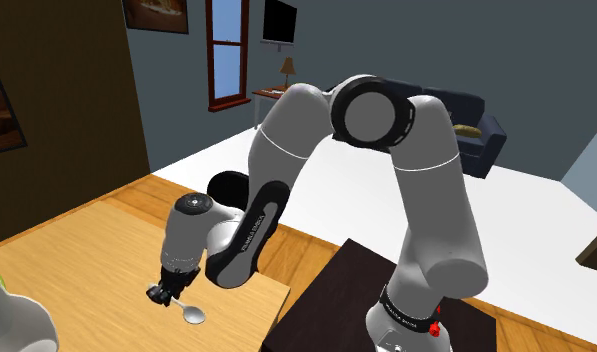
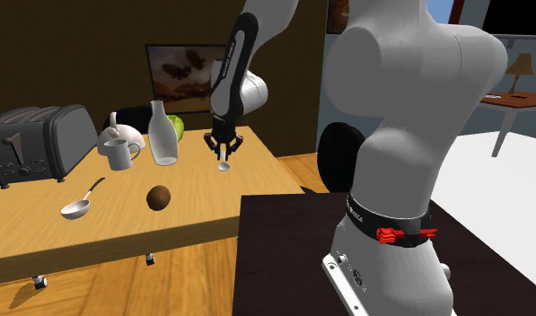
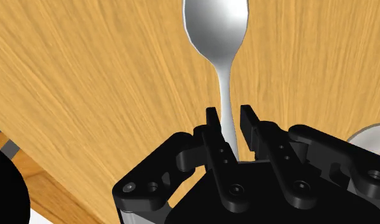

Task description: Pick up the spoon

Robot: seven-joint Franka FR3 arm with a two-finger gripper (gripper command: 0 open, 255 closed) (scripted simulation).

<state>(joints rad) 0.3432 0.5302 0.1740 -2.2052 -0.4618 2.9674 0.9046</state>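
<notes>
My pincer nearly closed, fingers either side of spoon's handle, not yet gripping it (thin gap on one side). Spoon lies flat on wooden table, near its edge. Second exterior view takes in more of table: toaster, mug, bottle, ladle, all well apart from spoon. Shoulder view gives sofa beyond my arm.
</notes>
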